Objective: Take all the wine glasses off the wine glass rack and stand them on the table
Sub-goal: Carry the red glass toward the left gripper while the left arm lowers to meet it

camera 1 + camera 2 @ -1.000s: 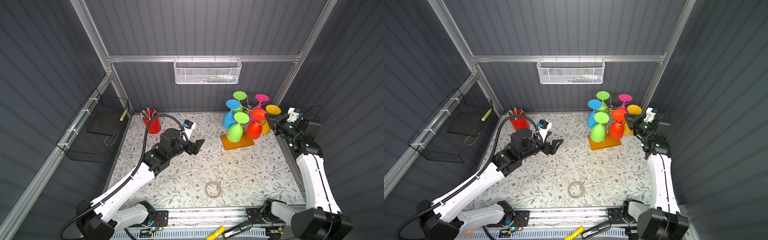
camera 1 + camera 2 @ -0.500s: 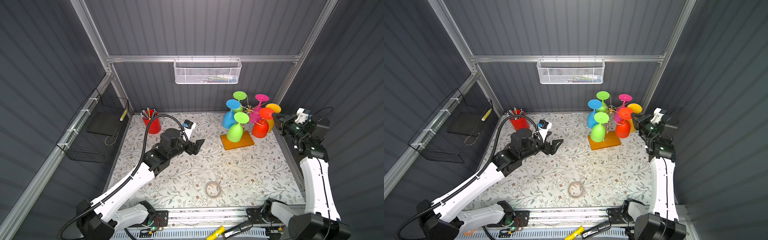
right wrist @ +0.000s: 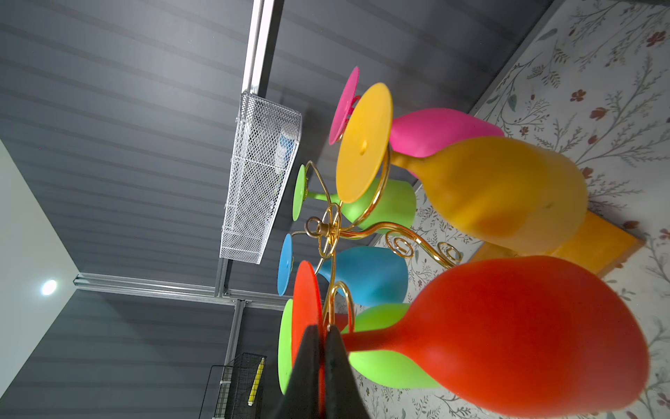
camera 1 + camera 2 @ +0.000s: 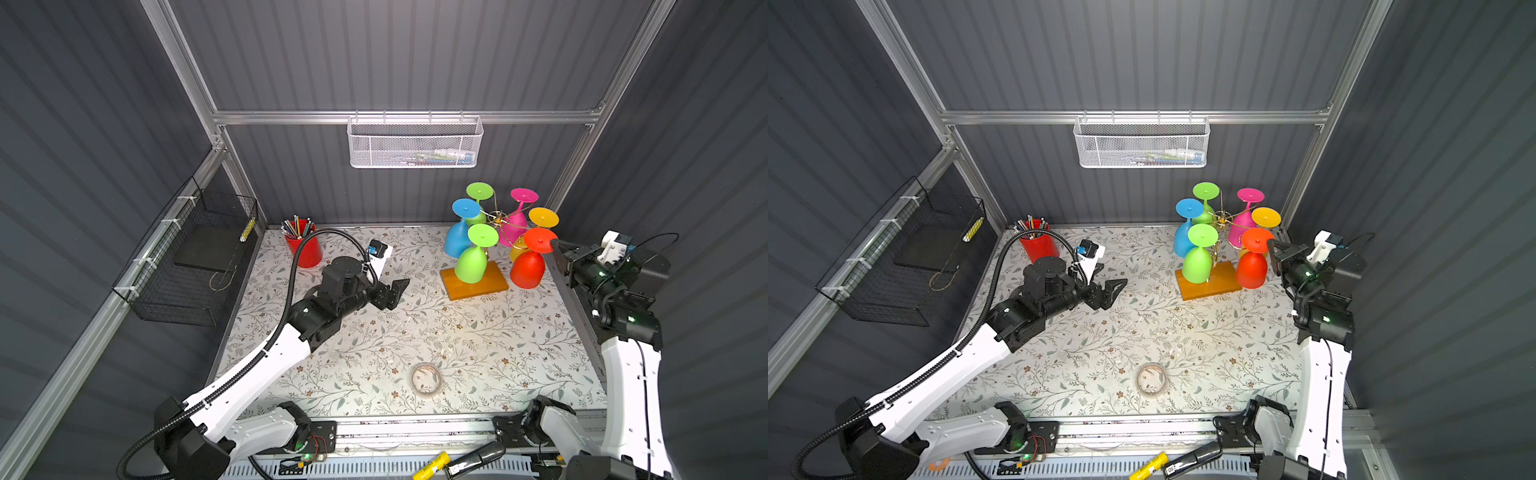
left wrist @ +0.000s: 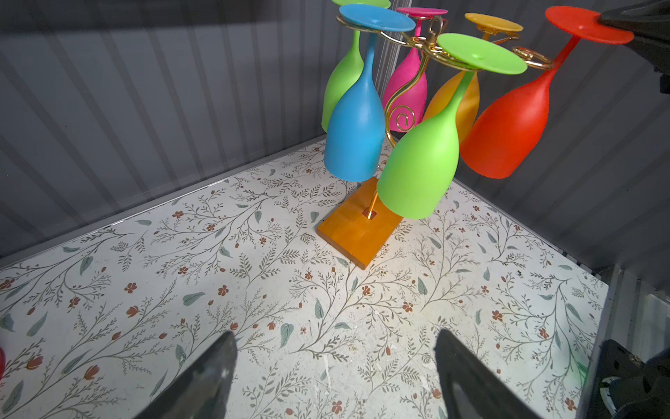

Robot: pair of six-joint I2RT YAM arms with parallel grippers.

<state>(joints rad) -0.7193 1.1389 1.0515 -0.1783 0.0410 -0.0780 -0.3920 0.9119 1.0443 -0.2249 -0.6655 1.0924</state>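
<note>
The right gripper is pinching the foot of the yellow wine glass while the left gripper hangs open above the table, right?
No. The right gripper is pinching the foot of the red wine glass, not the yellow wine glass, as the right wrist view shows. The left gripper hangs open above the table.

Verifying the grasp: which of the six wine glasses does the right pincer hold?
The red wine glass: alone among them, its foot disc is pinched by the shut right pincer, and it tilts outward.
</note>
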